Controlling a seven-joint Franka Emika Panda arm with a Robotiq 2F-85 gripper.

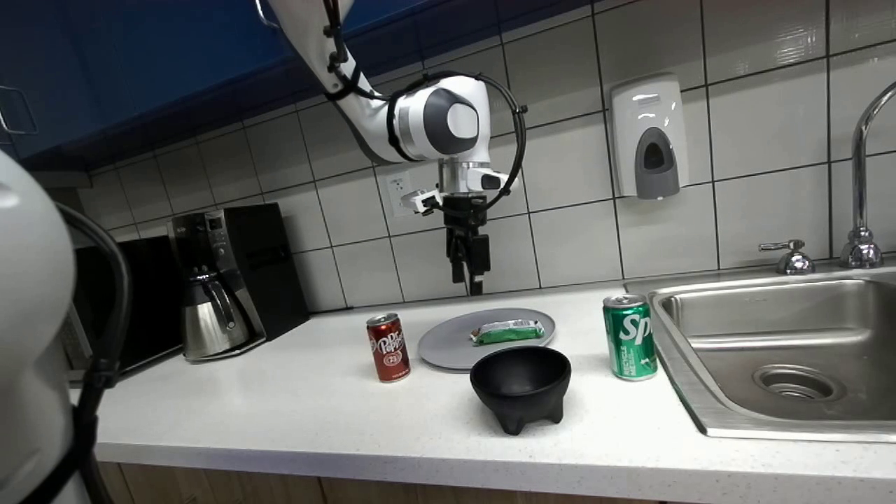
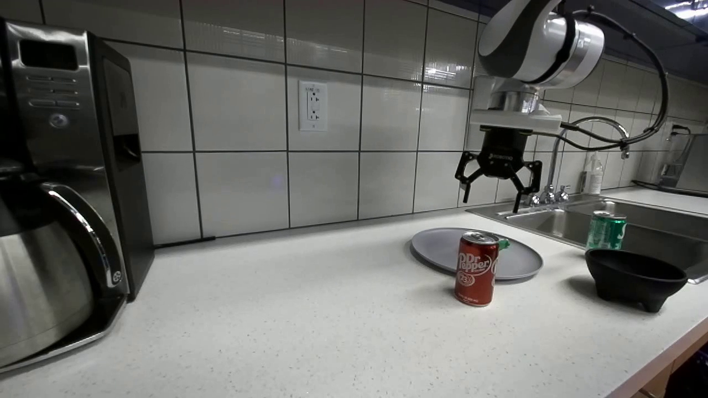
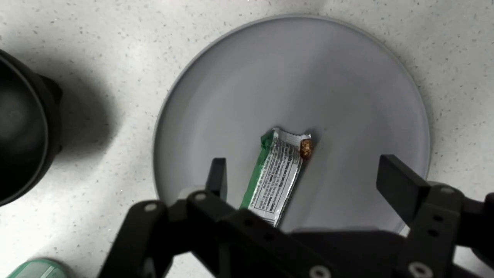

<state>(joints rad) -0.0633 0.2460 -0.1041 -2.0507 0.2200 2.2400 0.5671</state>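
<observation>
My gripper [image 1: 467, 278] is open and empty, pointing down above the grey plate [image 1: 444, 344]; its spread fingers also show in an exterior view [image 2: 492, 200]. In the wrist view the fingers [image 3: 303, 175] stand wide apart over the plate [image 3: 293, 69]. A green and silver wrapped snack bar [image 3: 276, 177] lies on the plate between them in that view, closer to the left finger; its lower end is hidden by the gripper. The bar also shows in an exterior view [image 1: 507, 332]. A red Dr Pepper can [image 2: 475, 271] hides most of it in an exterior view.
A black footed bowl [image 1: 521, 388] stands in front of the plate. A green Sprite can [image 1: 630, 339] stands beside the steel sink [image 1: 675, 357]. The Dr Pepper can [image 1: 389, 350] stands upright beside the plate. A coffee maker [image 1: 238, 280] stands near the tiled wall.
</observation>
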